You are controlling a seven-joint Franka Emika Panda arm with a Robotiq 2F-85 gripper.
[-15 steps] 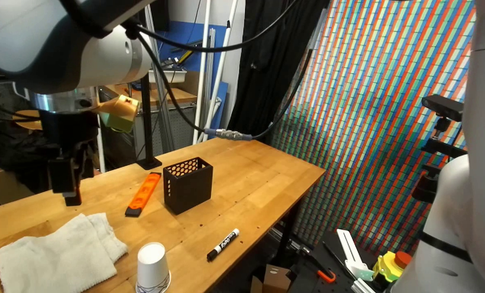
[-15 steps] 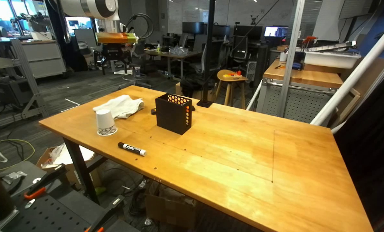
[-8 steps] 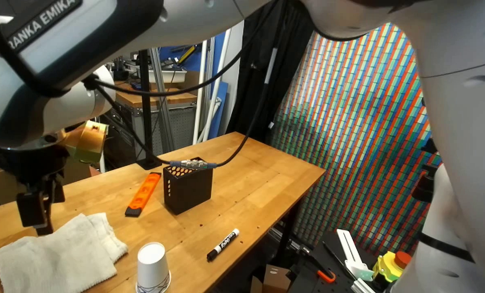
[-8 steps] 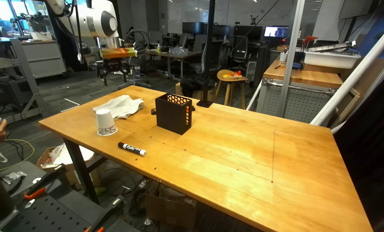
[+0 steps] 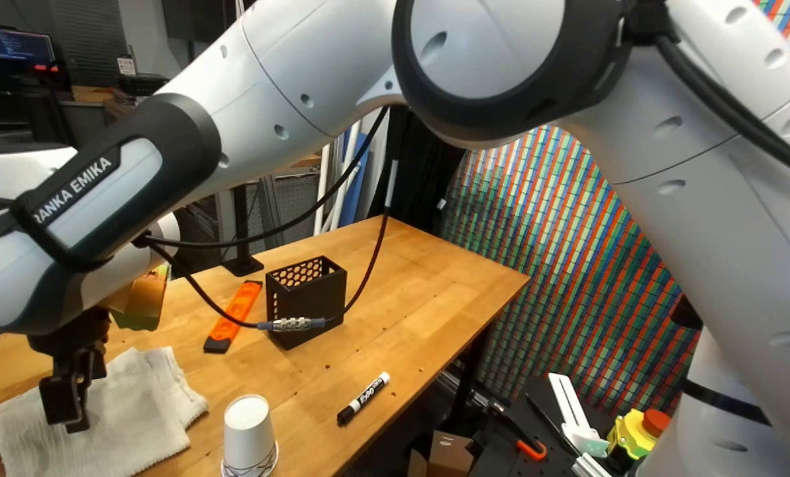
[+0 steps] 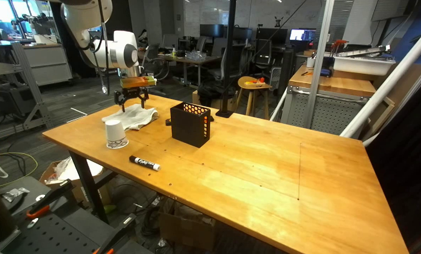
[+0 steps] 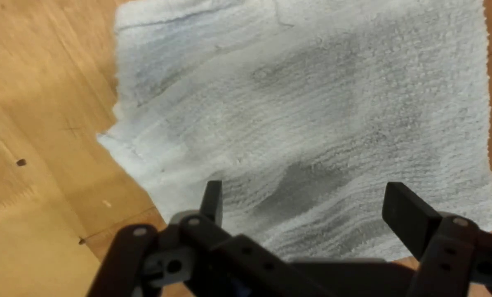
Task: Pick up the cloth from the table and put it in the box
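Cloth [image 7: 295, 103] rumpled on the table [image 6: 266, 158] — jaws spread wide over it — black box [image 6: 186, 125] standing apart

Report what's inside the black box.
Inside the black box, both exterior views show upper honeycomb wall; its floor is hidden, so anything lying low cannot be seen.
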